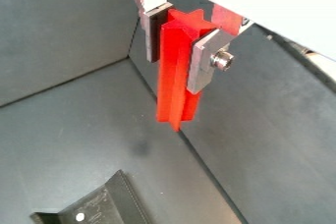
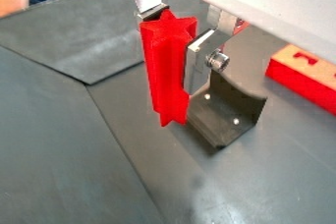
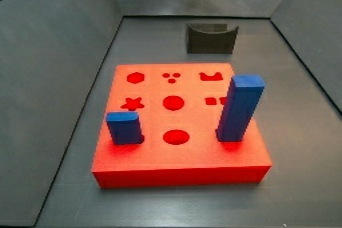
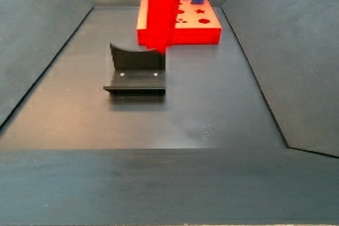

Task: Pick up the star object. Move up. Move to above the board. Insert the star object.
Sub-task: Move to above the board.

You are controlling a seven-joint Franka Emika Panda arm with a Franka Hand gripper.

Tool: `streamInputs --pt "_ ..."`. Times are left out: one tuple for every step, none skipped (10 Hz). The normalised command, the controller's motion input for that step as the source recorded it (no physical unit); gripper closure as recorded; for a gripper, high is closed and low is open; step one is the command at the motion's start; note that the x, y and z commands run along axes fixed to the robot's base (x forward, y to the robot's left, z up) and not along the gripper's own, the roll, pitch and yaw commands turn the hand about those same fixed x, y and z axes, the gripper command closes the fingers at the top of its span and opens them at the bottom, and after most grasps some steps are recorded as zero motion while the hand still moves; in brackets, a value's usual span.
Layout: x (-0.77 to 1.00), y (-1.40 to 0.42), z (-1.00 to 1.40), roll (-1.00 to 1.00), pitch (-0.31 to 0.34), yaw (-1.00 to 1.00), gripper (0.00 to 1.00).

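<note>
Star object [image 2: 165, 66]: slender red peg with a ridged, star-section top, hanging upright and clear of the grey tabletop [image 2: 79, 159], lower end free in the air in both wrist views [image 1: 175, 71]. Clamped near its upper part between the fingers [image 2: 203, 61], flat silver plates closed onto its two sides, one with a visible screw head; gripper [image 1: 179, 46] therefore shut on the peg, raised above the floor. Just behind and below the peg in a wrist view, at about 4 o'clock from its lower end: the fixture [image 2: 230, 110], dark L-shaped bracket standing on the floor, apart from the peg. In a side view, peg [image 4: 163, 10] seen as a tall red column above the fixture [image 4: 135, 69], bottom end near the bracket's upper edge at 1 o'clock from it, no contact discernible. Board [image 3: 174, 132]: large flat red slab with star, hexagon, circle and square holes, lying farther off; in a side view at 1 o'clock beyond the peg [image 4: 199, 22], and a corner at 3 o'clock in a wrist view [image 2: 305, 71]. On the board, a tall blue block [image 3: 239, 108] at 3 o'clock and a short blue block [image 3: 123, 127] at 9 o'clock. Star-shaped hole unfilled.
</note>
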Motion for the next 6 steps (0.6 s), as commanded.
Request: streamInputs --pt "0.09 0.03 1.00 -0.01 0.097 -0.04 1.00" --pt "0.07 0.03 1.00 0.01 0.102 -0.03 1.00" --pt "0.06 0.03 1.00 0.01 0.105 -0.02 1.00" --pt "0.05 0.02 0.92 0.02 0.111 -0.01 1.00" --pt "0.03 0.02 0.76 0.03 0.110 0.00 1.00" --pt "0.02 0.01 0.54 0.03 0.111 0.01 1.00"
